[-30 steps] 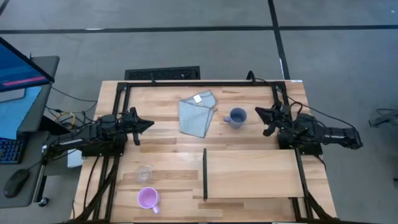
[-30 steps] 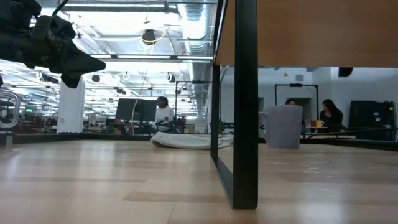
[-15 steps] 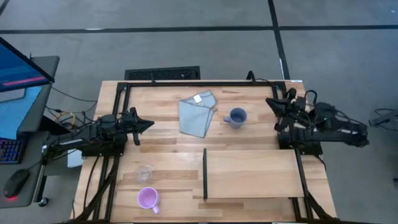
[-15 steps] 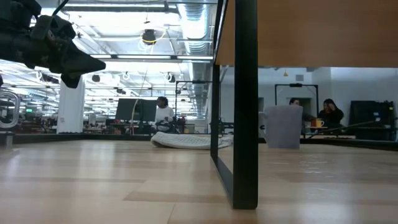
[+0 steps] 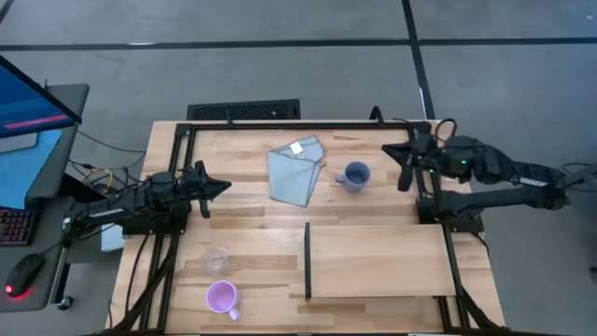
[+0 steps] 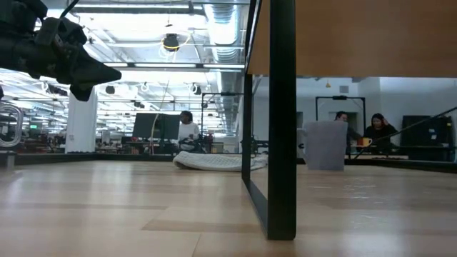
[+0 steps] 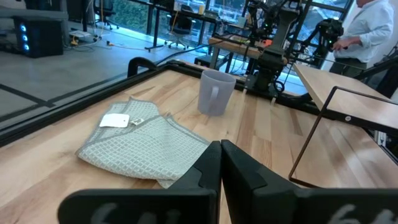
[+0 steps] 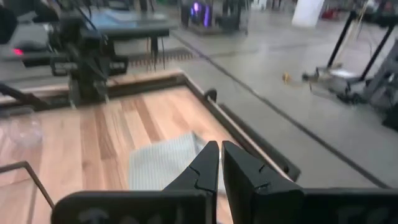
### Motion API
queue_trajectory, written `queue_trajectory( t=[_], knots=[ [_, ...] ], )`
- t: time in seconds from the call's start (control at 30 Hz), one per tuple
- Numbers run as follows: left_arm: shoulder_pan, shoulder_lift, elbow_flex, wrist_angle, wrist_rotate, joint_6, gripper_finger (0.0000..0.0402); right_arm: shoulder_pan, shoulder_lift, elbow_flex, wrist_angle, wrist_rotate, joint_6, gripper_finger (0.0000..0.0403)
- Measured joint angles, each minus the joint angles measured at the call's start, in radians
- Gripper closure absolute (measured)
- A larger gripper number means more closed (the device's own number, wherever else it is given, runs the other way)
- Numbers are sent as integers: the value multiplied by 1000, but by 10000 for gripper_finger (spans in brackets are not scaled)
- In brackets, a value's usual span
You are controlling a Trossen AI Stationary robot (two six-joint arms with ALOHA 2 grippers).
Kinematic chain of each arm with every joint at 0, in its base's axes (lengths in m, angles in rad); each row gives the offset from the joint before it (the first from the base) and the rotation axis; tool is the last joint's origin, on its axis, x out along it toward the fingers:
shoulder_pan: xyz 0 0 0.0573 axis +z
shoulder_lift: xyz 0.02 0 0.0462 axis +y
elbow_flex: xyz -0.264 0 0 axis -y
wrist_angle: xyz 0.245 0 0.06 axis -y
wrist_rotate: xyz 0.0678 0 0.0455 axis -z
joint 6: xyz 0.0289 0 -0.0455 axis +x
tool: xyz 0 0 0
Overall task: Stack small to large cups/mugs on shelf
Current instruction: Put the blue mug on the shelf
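Three cups on bare tabletop, none on the shelf, both grippers empty.

Grey-blue mug upright at centre-far of the table, just right of the folded cloth, handle toward the cloth side; clear cup and pink-purple mug together at the near left corner, close but apart. Seen from above only: those two near-left cups; at table height, just the grey-blue mug beyond the shelf's black divider, with people in the room behind. Right gripper right of the grey-blue mug, well apart, fingers nearly closed, empty. Left gripper at the left edge, fingers pressed together, pointing across the cloth toward the mug. Open wood between mug and right fingers; shelf top bare.
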State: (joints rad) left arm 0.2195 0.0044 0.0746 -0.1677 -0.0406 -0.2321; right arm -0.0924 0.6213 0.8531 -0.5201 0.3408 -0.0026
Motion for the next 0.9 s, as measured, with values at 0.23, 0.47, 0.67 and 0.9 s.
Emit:
queue_trajectory(
  t=[0.23,0.47,0.67,0.9],
  knots=[
    [0,0,0,0,0,0,401,-4,70,42,4,0,-26,359],
    [0,0,0,0,0,-33,401,-8,88,42,3,0,-49,336],
    [0,0,0,0,0,-72,401,-8,87,42,3,0,-50,290],
    [0,0,0,0,0,-78,401,-8,87,42,3,0,-50,229]
  ],
)
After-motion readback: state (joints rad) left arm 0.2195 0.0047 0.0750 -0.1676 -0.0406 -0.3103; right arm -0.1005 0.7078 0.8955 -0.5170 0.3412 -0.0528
